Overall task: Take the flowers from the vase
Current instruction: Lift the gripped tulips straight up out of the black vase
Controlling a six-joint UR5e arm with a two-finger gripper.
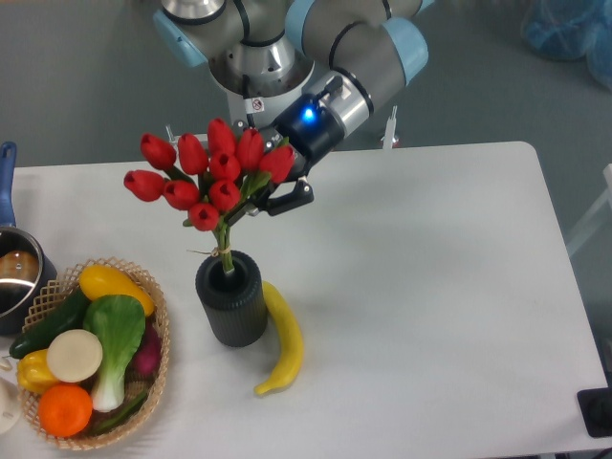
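Jaws angled in behind the tulip bunch, apparently closing around its upper stems; actual grip impossible to tell. Stems standing in the ribbed dark vase on the white surface, touching a banana.

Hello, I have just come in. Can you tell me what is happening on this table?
A robot arm has brought its end effector into a bunch of red tulips, the flowers, just below the buds. Their tied stems are still standing in the dark ribbed vase. Whether the fingers are closed on the stems is hidden by the blooms. A banana lies beside the vase, and a basket of vegetables sits at the left.
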